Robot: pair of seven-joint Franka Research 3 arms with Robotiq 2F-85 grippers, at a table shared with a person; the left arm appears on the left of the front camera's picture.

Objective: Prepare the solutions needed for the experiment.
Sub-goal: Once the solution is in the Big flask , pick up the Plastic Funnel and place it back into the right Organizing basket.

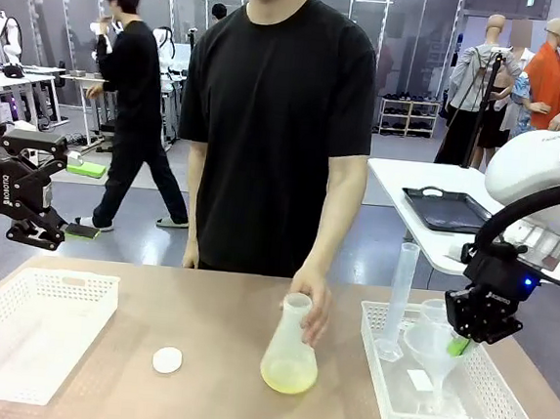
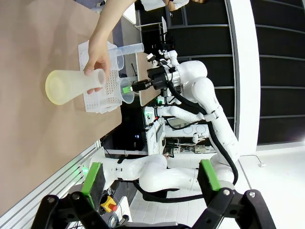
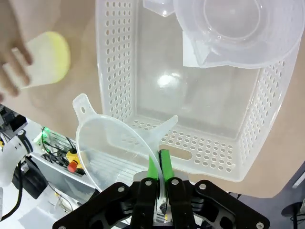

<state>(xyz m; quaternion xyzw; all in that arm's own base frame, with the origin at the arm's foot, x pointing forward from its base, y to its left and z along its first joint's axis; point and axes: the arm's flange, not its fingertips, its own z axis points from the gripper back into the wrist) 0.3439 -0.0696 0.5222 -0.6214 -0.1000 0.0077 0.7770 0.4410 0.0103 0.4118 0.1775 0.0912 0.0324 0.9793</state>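
One funnel pinched by right gripper, left gripper wide open — empty (solutions in flask)

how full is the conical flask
Nearly empty: the solution is only a shallow yellow-green layer at the bottom of the upright flask, held at its neck by the person's hand.

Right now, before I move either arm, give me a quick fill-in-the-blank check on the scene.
The right arm's jaws are shut on the rim of the ____.
The person's hand grips the neck of the ____ that holds the pale yellow-green solution.
The white cap lies on the table to the robot's ____ of that vessel.
The left arm's jaws stand ____, with nothing between them.
Missing: funnel; flask; left; open.
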